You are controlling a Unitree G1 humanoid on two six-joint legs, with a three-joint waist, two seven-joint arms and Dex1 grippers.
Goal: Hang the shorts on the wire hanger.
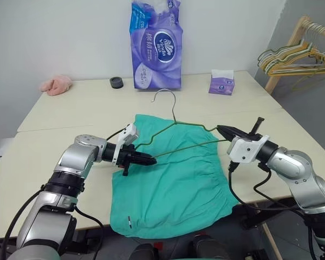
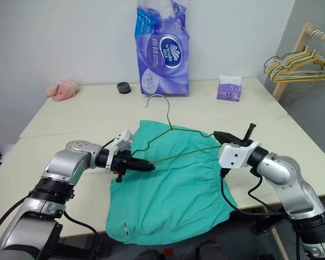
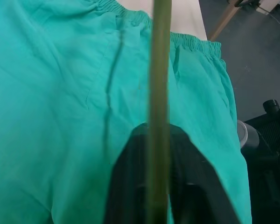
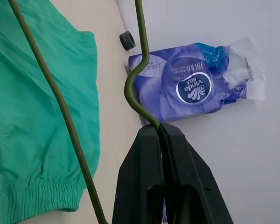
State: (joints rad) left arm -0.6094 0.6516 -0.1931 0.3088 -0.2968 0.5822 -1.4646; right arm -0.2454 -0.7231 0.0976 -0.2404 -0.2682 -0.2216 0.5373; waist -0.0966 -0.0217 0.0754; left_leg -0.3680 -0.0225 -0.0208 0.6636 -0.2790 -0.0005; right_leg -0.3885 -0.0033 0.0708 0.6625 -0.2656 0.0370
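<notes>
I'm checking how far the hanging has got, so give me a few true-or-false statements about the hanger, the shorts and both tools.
1. The thin dark olive-grey wire hanger is gripped at both ends, by the left tool and the right tool. True.
2. The teal-green cloth shorts already hang from the hanger. False: they lie flat on the cream table, under the hanger.
3. The hanger's hook points toward the purple tissue pack. True.
4. The right tool stands wide open. False: it is shut on the wire.
5. The pink fluffy cloth lies on the shorts. False: it sits at the table's far left corner.
</notes>
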